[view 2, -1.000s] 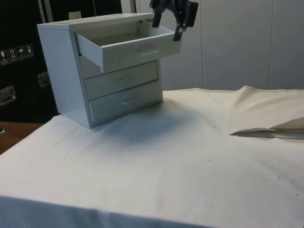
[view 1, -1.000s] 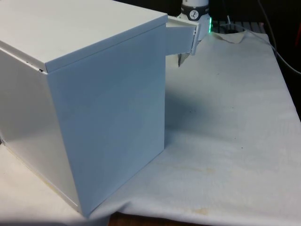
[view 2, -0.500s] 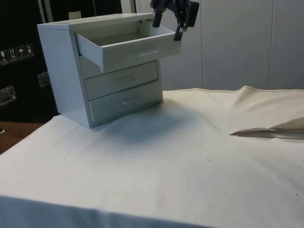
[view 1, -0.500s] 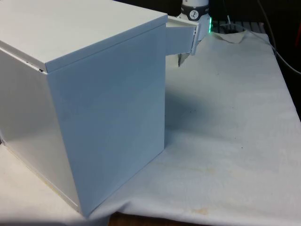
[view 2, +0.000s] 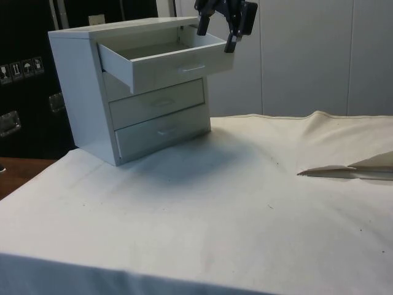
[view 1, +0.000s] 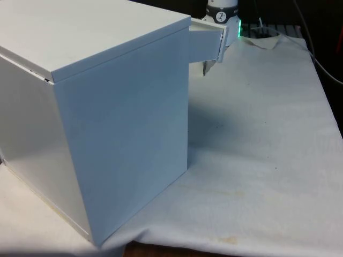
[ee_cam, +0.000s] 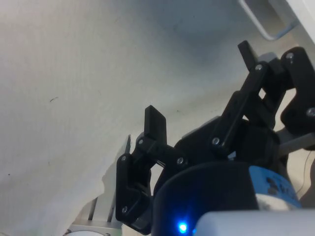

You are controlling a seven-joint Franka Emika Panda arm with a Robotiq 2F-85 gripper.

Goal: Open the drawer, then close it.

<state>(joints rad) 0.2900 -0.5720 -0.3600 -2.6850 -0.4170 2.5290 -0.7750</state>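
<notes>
Atop the chest [view 2: 110,92], the top drawer [view 2: 163,61] stands pulled out — light, stiff, probably free-sliding; push its front or handle [view 2: 192,68]. Gripper [view 2: 216,35] hangs spread, empty.

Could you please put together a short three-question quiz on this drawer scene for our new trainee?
1. True or false: the top drawer of the chest of drawers is pulled out.
2. Is the claw A) open, off the handle, or B) shut on it?
3. How many drawers are closed?

Key: 1 true; 2 A; 3 three, all the drawers below the top one.
</notes>
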